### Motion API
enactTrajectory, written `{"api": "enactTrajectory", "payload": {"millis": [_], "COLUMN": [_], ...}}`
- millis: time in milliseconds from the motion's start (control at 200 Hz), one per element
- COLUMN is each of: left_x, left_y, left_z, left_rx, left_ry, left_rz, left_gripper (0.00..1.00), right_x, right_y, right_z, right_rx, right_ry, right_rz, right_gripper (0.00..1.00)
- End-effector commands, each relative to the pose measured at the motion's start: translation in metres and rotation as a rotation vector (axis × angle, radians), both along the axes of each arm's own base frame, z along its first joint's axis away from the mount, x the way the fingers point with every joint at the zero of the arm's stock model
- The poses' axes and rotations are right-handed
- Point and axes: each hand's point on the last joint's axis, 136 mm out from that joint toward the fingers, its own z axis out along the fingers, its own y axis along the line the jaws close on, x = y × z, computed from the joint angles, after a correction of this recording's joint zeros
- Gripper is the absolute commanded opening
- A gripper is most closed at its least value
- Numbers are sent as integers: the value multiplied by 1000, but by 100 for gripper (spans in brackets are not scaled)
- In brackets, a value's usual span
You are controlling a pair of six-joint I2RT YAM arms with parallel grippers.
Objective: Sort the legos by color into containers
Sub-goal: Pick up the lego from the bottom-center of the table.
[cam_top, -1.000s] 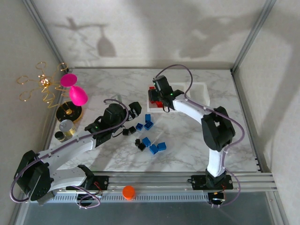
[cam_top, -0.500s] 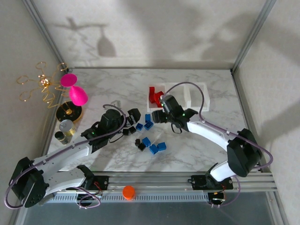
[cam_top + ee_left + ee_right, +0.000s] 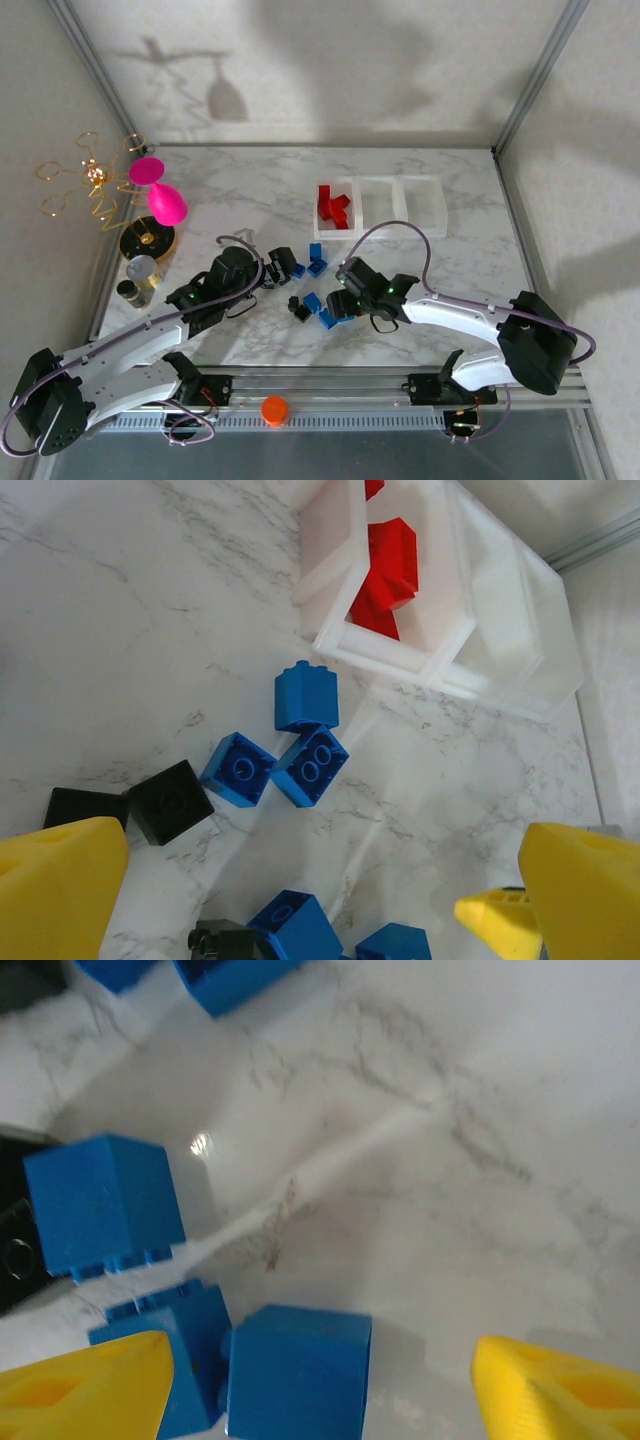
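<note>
Three joined white bins [image 3: 425, 190] stand at the back; the left one holds red bricks [image 3: 333, 207] [image 3: 390, 570]. Blue bricks [image 3: 316, 260] and black bricks [image 3: 301, 312] lie scattered mid-table. My left gripper [image 3: 280, 265] [image 3: 320, 900] is open wide above blue bricks [image 3: 311, 766] and black bricks [image 3: 170, 800], holding nothing. My right gripper [image 3: 340, 305] [image 3: 320, 1390] is open and low over the marble. A blue brick [image 3: 297, 1370] lies between its yellow fingers [image 3: 85, 1385], close to the left one. Another blue brick [image 3: 103, 1205] lies just beyond.
A pink goblet [image 3: 160, 195], a gold wire stand [image 3: 85, 185] and a small jar [image 3: 140, 272] crowd the left edge. An orange cap [image 3: 274, 409] sits on the near rail [image 3: 380, 385]. The middle bin [image 3: 500, 630] and the right bin hold nothing I can see.
My right arm swung from over the left bin down to the blue bricks mid-table, leaving red bricks in that bin. My left gripper drew back slightly toward the near side.
</note>
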Motion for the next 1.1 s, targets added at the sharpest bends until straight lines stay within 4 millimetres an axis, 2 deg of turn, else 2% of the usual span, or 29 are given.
{"api": "enactTrajectory", "payload": {"millis": [0, 571, 881, 991, 1096], "left_x": [-4, -3, 0, 0, 0], "left_y": [1, 1, -3, -4, -4], "left_z": [-4, -3, -3, -3, -4], "left_rx": [-4, 9, 11, 11, 10], "left_ry": [16, 14, 14, 16, 17], "left_rz": [2, 5, -2, -5, -6], "left_gripper": [100, 100, 100, 100, 99], "right_x": [-5, 2, -3, -9, -7], "right_y": [-5, -2, -20, -22, -15], "right_z": [-9, -26, -24, -28, -28], "right_rx": [10, -39, -80, -84, -66], "right_ry": [27, 25, 22, 46, 51], "right_rz": [-74, -76, -98, -92, -90], "right_gripper": [79, 78, 73, 74, 75]}}
